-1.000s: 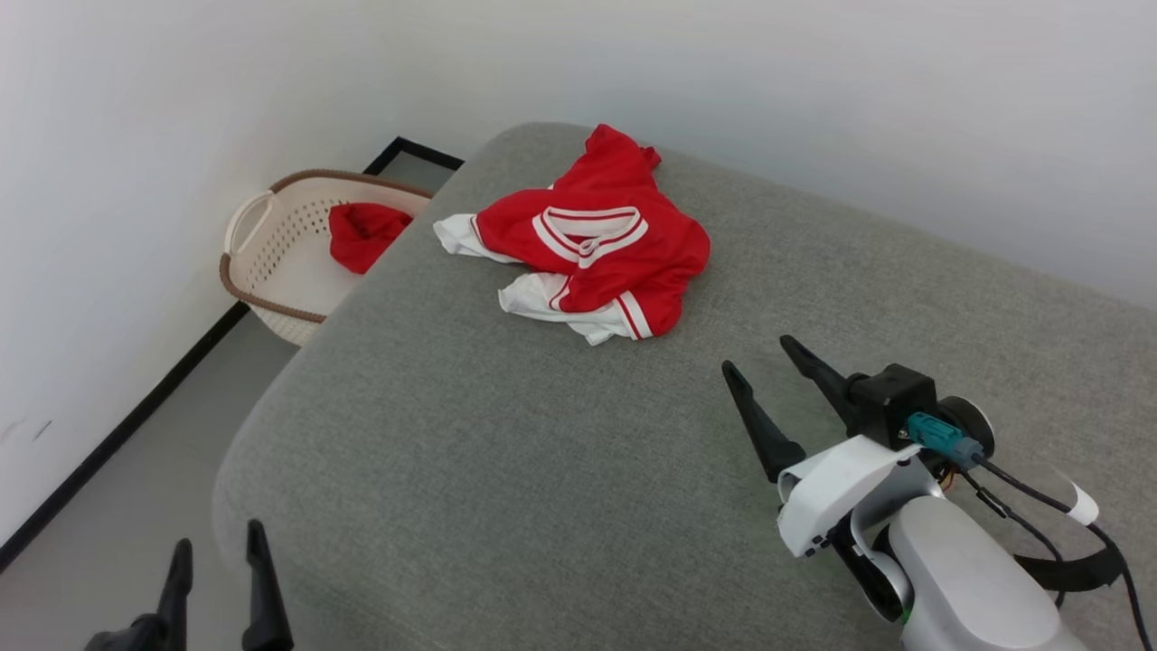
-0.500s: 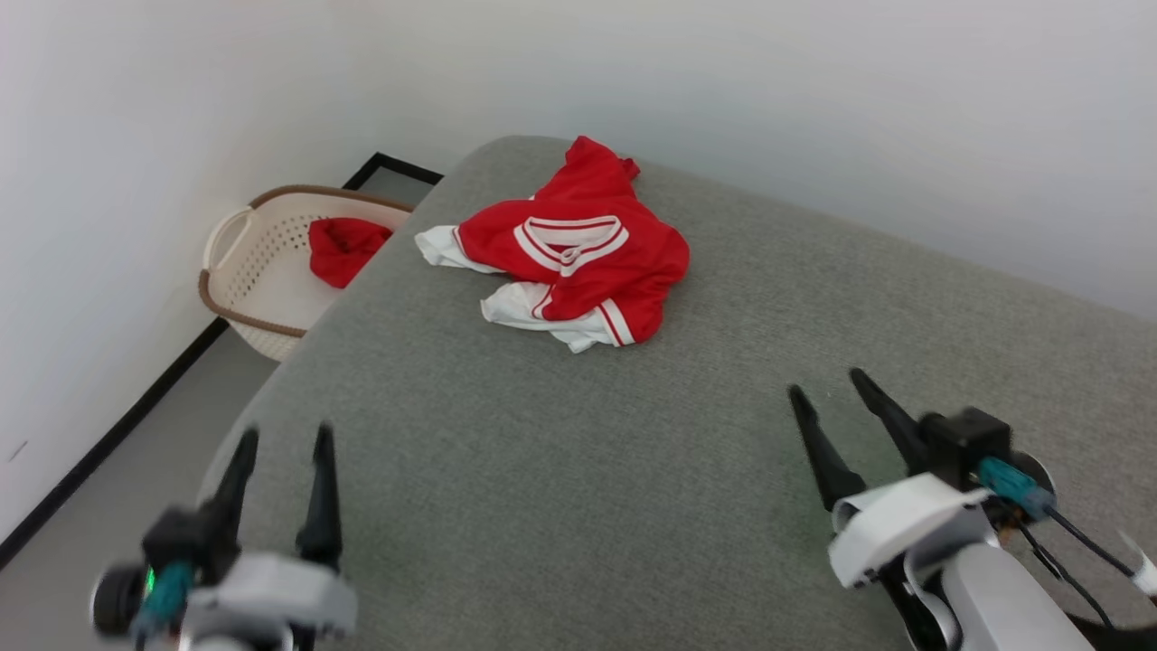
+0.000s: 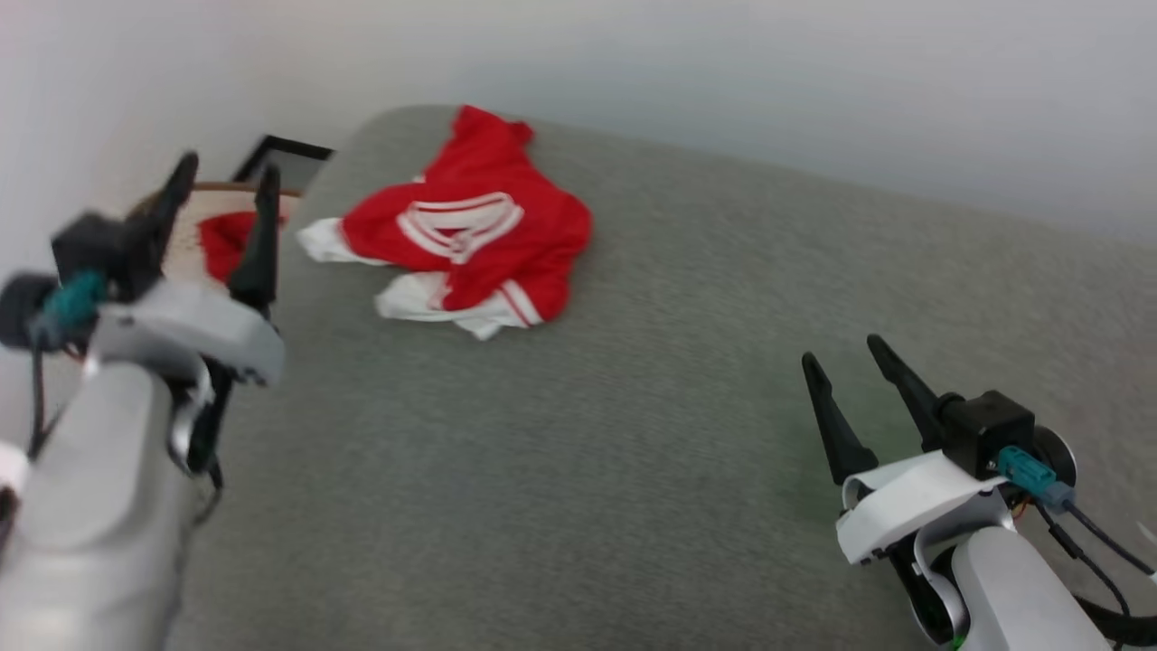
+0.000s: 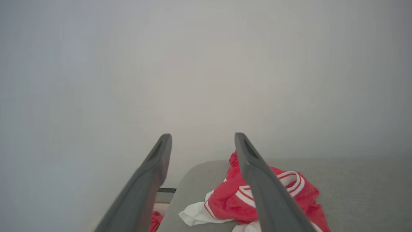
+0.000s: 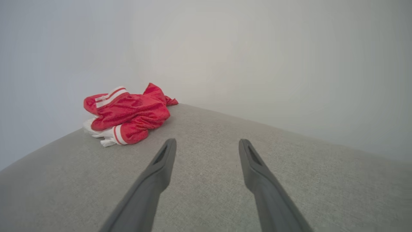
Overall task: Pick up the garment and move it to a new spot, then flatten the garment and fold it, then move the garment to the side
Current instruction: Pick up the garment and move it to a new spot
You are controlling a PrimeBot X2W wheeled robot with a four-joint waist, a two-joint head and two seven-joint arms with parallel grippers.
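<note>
Ahead and right of the left gripper (image 3: 226, 169) — fingers spread, holding nothing — the garment (image 3: 461, 235) lies crumpled on the cushion (image 3: 633, 434). The right gripper (image 3: 841, 351), equally spread, hovers well apart from it — a red cloth (image 3: 220, 242) shows behind the left fingers.

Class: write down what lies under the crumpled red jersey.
The garment rests on the grey cushion. White sleeve folds poke out from beneath its red body. Whatever else its heap covers cannot be seen.
</note>
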